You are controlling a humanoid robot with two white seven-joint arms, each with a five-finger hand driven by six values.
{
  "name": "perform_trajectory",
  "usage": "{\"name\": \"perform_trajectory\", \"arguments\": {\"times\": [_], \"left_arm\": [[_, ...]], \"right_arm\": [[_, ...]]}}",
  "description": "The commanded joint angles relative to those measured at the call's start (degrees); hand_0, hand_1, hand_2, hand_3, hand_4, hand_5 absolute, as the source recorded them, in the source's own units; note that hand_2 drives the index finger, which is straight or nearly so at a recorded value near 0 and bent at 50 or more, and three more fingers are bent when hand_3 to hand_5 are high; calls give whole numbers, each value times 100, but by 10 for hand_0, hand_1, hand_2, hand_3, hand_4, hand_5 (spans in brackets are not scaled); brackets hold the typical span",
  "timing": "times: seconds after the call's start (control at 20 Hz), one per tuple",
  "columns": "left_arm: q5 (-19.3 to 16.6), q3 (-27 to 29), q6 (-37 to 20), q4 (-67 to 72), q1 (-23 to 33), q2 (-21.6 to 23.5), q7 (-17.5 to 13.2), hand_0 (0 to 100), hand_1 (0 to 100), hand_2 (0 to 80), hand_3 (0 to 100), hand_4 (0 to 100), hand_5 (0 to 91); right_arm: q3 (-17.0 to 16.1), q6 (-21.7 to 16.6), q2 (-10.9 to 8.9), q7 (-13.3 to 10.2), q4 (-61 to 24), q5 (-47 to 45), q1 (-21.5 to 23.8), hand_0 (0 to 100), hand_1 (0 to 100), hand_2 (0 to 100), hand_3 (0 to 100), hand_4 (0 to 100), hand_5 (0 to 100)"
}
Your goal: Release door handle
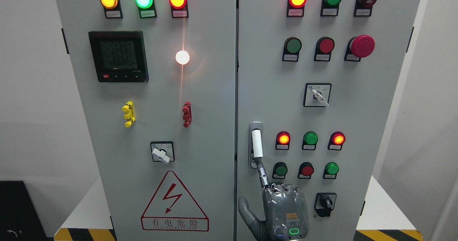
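Right hand (282, 208) below the white door handle (257, 143) on the cabinet's right door (357, 101), one extended finger touching the handle's lower end, holding nothing; a clean release calls for a straight downward withdrawal, clear of the pushbuttons.

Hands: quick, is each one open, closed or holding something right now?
Left hand: not in view.
Right hand: up at the lower end of the door handle; it is not gripping anything.
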Motion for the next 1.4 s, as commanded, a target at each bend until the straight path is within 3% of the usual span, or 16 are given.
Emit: {"name": "perform_trajectory", "arguments": {"times": [0.0,0.2,0.55,0.7,0.95,1.1,1.35], "left_arm": [[0,0,4,0,53,9,0,120,556,0,0,0,0],[0,0,-5,0,53,0,0,120,556,0,0,0,0],[0,0,4,0,53,0,0,120,556,0,0,0,0],[0,0,-5,0,53,0,0,120,556,0,0,0,0],[0,0,4,0,44,0,0,120,556,0,0,0,0],[0,0,-5,0,53,0,0,120,556,0,0,0,0],[0,0,-5,0,44,0,0,120,556,0,0,0,0]], "right_arm": [[1,-22,-58,-10,-204,-12,61,441,328,183,1000,994,1000],[1,-31,-103,-19,-301,-21,141,448,334,310,1000,982,1000],[-8,-57,-147,16,-547,-30,150,501,352,420,976,957,1000],[-17,-110,-147,34,-556,-30,150,519,345,555,974,945,1000],[-35,-110,-147,60,-653,-30,141,454,304,741,1000,953,1000],[-52,-162,-138,60,-670,-38,132,413,213,841,1000,981,1000],[-70,-171,-120,78,-679,-38,79,361,170,896,1000,1000,1000]]}}
